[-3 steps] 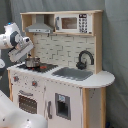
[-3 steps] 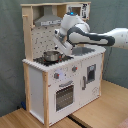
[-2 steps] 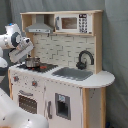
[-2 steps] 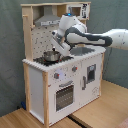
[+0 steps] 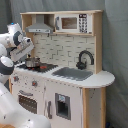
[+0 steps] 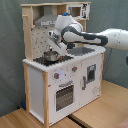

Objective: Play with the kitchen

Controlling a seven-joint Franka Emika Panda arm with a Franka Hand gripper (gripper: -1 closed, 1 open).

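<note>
The kitchen is showing white panels with light wood edges, a white tile-patterned backsplash, a black faucet and a grey sink. The arm is showing white with dark joints. The backdrop is showing grey-green.

Grey-green curtain backdrop in both exterior views, light wooden floor in the second exterior view

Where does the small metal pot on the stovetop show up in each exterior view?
First exterior view: the pot sits left of centre on the stovetop, under the hood, just below the gripper.
Second exterior view: the pot sits upper left of centre, on the stovetop's near end, below the gripper.
Shared landmark: the grey sink, beside the stovetop.
</note>
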